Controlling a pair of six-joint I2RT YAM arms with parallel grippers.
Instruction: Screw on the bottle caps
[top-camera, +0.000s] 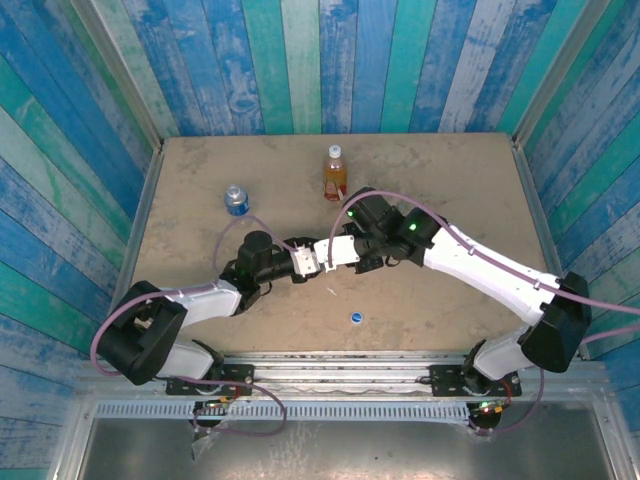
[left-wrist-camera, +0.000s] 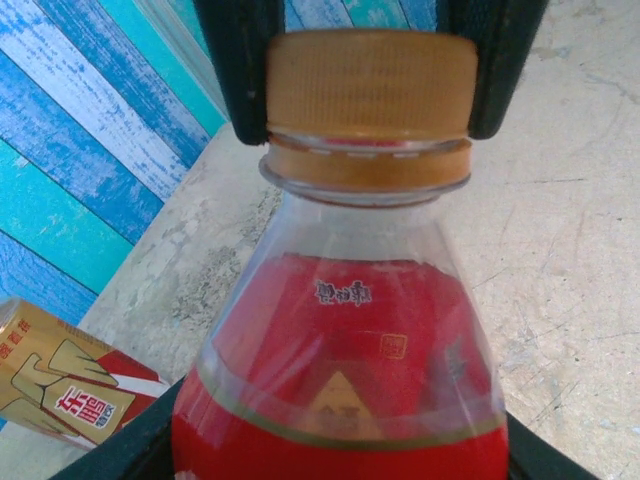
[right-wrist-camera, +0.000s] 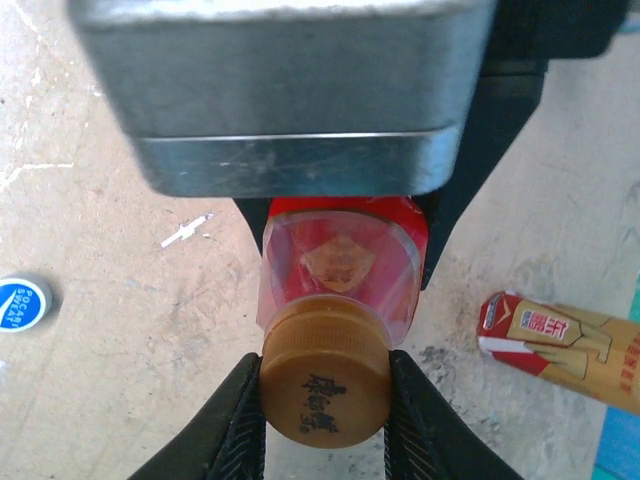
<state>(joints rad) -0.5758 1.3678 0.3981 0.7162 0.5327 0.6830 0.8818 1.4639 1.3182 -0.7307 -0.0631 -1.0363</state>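
My left gripper (left-wrist-camera: 340, 465) is shut on the body of the red bottle (left-wrist-camera: 340, 400), holding it roughly upright above the table. The orange cap (right-wrist-camera: 325, 385) sits on the bottle's neck. My right gripper (right-wrist-camera: 325, 425) is shut on this cap, one finger (left-wrist-camera: 240, 70) pressed against each side. In the top view the left gripper (top-camera: 312, 262) and right gripper (top-camera: 332, 254) meet at the table's middle. The amber tea bottle (top-camera: 335, 172) stands behind them with a cap on. The blue-label bottle (top-camera: 236, 200) stands at the back left. A blue cap (top-camera: 356, 318) lies near the front.
The blue cap (right-wrist-camera: 18, 302) lies left of the held bottle in the right wrist view, with a small white scrap (right-wrist-camera: 185, 232) beside it. The tea bottle (right-wrist-camera: 570, 345) is close on the right. Blue plank walls (top-camera: 80, 200) enclose the table on three sides.
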